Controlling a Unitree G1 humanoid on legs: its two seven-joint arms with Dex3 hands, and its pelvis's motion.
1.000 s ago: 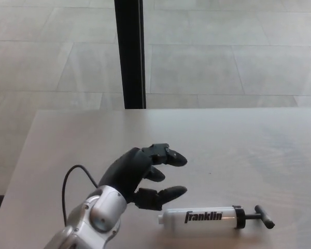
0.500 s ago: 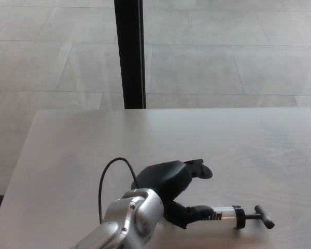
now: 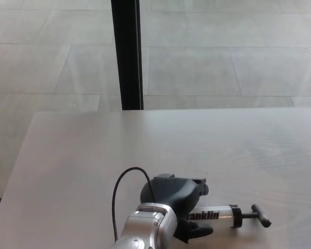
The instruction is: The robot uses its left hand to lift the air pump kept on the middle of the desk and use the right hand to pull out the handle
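On the desk [image 3: 67,155], the left robot hand [image 3: 177,199] grasps the air pump [image 3: 217,214].

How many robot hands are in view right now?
1. Only the left hand shows, at the bottom of the head view, over the left end of the air pump on the desk. The right hand is not in view.

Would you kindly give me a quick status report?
Left hand over the air pump, grasp unconfirmed. Right hand not in view. Pump on the desk, handle in. Nothing in the way.
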